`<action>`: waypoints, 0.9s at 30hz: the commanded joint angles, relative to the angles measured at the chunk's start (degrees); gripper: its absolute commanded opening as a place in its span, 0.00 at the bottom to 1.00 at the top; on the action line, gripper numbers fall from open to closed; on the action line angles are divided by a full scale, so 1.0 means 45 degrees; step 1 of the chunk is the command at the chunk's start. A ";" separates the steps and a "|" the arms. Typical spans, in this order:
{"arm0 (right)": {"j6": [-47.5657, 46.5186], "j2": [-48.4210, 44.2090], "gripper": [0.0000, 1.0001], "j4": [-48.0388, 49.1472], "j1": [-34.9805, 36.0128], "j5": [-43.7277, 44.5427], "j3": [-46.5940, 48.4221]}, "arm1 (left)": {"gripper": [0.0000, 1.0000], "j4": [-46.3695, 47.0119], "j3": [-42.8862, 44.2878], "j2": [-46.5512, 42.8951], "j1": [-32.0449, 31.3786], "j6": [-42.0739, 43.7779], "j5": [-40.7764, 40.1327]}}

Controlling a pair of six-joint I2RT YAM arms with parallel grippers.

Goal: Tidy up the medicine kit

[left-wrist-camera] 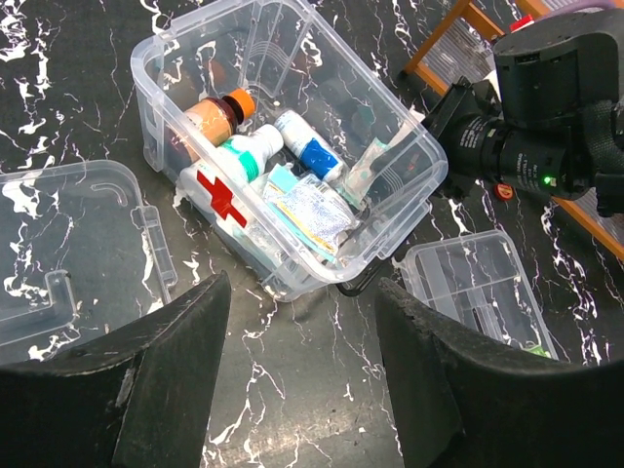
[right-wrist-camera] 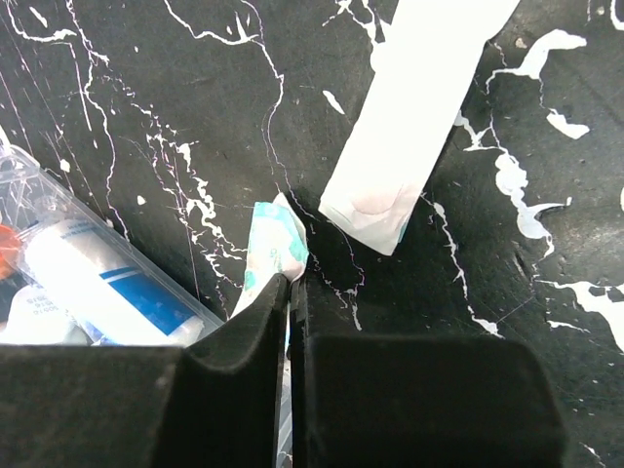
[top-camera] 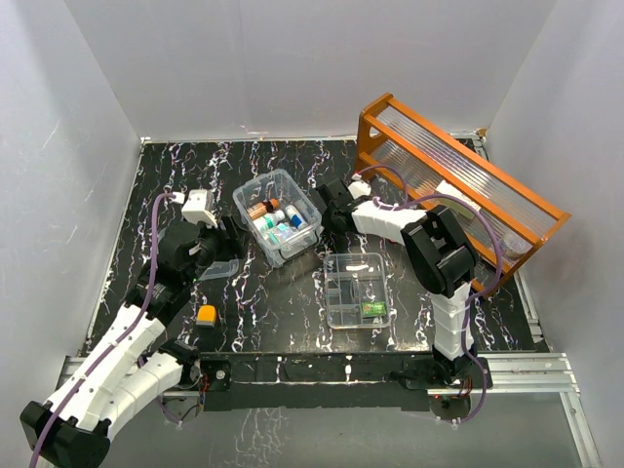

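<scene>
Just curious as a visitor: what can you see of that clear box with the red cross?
The medicine kit is a clear plastic box, lidless, set askew on the black table. A red cross marks one long side. Inside lie an orange-capped bottle, a blue-labelled bottle and sachets. The right gripper pinches a teal sachet beside its rim.

The table (top-camera: 292, 322) is seen from above and behind the arm bases by the top camera. The medicine kit (left-wrist-camera: 292, 175) is framed obliquely, close, from the left wrist. The right wrist view is aimed steeply down, very near; a packet (right-wrist-camera: 276, 234) at the kit's wall is shared by the 2 wrist views.
</scene>
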 commanded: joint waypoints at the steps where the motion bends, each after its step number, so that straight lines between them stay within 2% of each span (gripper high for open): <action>1: -0.0936 -0.0510 0.00 0.0225 0.0048 0.0831 0.0029 | 0.60 0.0740 0.0032 -0.0028 0.0020 -0.0098 -0.0185; 8: -0.1726 -0.2031 0.00 0.0423 0.0078 0.1091 -0.1075 | 0.60 0.2136 -0.0066 0.0334 0.0020 -0.0192 -0.0607; 14: -0.1616 -0.4470 0.00 -0.0489 0.0081 0.1740 -0.2170 | 0.60 0.4194 -0.0829 0.0143 0.0020 -0.0343 -0.0565; 22: -0.1066 -0.7910 0.00 -0.0621 0.0209 0.2337 -0.3951 | 0.60 0.3095 -0.0312 -0.0245 0.0020 -0.0476 -0.0480; 27: 0.1410 -0.9315 0.00 -0.0541 0.0303 0.2242 -0.5534 | 0.60 0.1841 -0.0105 -0.0659 0.0020 -0.0560 -0.0600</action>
